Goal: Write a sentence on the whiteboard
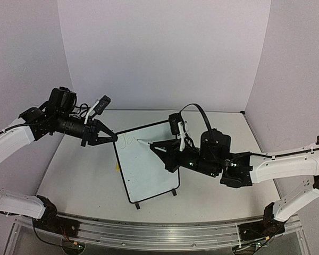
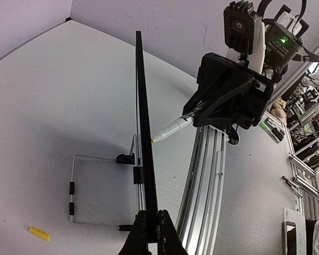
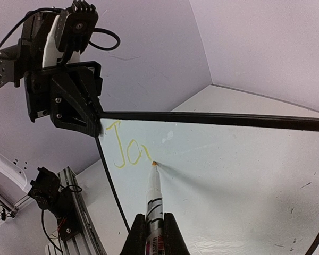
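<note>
The whiteboard [image 1: 149, 170] stands upright mid-table, and the left wrist view catches it edge-on [image 2: 143, 106]. My left gripper [image 1: 112, 137] is shut on the board's top left corner, its jaws pinching the black frame [image 2: 151, 226]. My right gripper [image 3: 154, 226] is shut on a white marker [image 3: 154, 196], whose tip touches the board face just right of the writing. The sentence [image 3: 126, 151] reads only "Ja" in yellow, near the top left corner, faintly visible from above [image 1: 128, 140].
A small yellow cap [image 2: 38, 233] lies on the table behind the board, by its left edge [image 1: 117, 166]. The board's wire stand [image 2: 73, 180] reaches back over the table. An aluminium rail [image 1: 149, 231] runs along the near edge.
</note>
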`<action>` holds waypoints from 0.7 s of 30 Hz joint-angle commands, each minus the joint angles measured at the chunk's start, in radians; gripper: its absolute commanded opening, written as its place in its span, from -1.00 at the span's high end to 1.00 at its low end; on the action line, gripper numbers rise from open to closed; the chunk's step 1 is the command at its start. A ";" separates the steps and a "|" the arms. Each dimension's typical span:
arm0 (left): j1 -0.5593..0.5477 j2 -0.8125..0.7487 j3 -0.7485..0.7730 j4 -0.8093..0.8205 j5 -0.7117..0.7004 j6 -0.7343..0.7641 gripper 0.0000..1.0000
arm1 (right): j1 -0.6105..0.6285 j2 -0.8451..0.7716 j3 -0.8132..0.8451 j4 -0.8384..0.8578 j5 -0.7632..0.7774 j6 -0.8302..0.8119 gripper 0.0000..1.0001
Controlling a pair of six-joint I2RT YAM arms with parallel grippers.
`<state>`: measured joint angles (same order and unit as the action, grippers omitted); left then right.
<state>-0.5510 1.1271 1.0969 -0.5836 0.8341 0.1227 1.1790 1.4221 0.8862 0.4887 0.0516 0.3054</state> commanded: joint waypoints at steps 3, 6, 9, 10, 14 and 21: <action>-0.004 -0.012 0.001 0.018 0.037 0.005 1.00 | -0.002 -0.061 -0.007 0.018 -0.021 0.001 1.00; -0.005 -0.013 0.000 0.019 0.034 0.005 1.00 | -0.003 -0.052 0.002 0.019 0.008 -0.012 1.00; -0.004 -0.013 -0.001 0.018 0.033 0.005 1.00 | -0.002 -0.035 0.015 0.019 0.028 -0.020 1.00; -0.004 -0.013 -0.001 0.018 0.033 0.005 1.00 | -0.002 -0.029 0.020 0.019 0.032 -0.022 1.00; -0.004 -0.013 0.000 0.018 0.033 0.006 1.00 | -0.002 -0.008 0.035 0.022 0.044 -0.029 1.00; -0.004 -0.014 -0.001 0.017 0.033 0.006 1.00 | -0.002 0.004 0.039 0.024 0.056 -0.033 1.00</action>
<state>-0.5508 1.1271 1.0969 -0.5837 0.8347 0.1226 1.1788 1.4130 0.8871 0.4850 0.0786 0.2850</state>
